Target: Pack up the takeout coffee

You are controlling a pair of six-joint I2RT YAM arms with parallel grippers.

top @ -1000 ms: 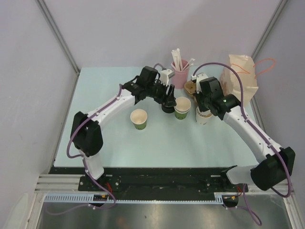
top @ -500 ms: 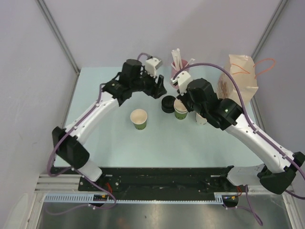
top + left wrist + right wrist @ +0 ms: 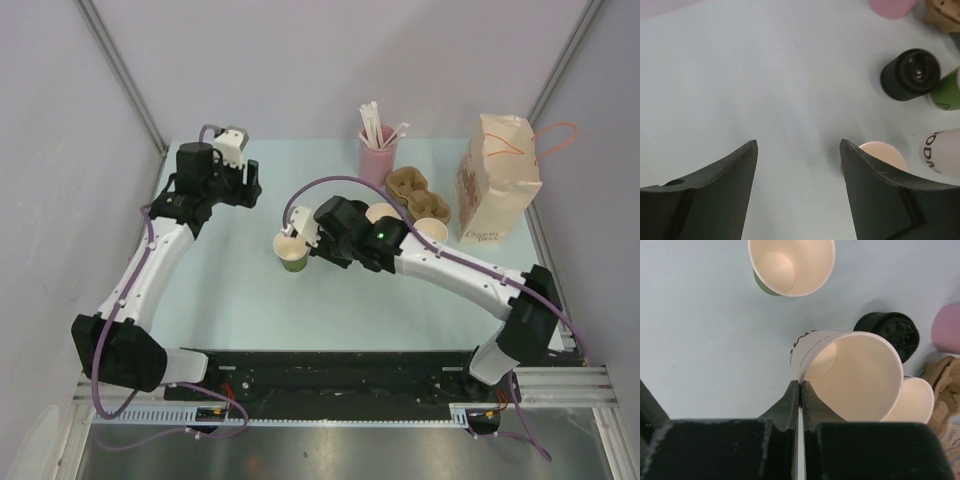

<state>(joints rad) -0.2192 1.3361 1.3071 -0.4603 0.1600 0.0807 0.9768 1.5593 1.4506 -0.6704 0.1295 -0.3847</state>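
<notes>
At the left, the left gripper [image 3: 797, 145] hangs over the worktop [image 3: 220, 290] with its jaws wide apart. Toward the middle, a lidless green cup [image 3: 790, 265] stands upright. Near it, the right gripper [image 3: 800, 385] is clamped on the rim of the white cup [image 3: 850, 375], also lidless. A black lid [image 3: 890, 332] lies further right.

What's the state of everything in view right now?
left fingers: open, empty.
right fingers: shut on the white cup's rim.
white cup: tilted, no lid, empty.
left green cup: upright, no lid, empty.
right green cup: upright, no lid.
cup beside the carrier: upright, no lid.
black lid: on the table, off every cup.
pink cup: upright, holding straws.
paper bag: standing upright.
cup carrier: visible wells empty.
</notes>
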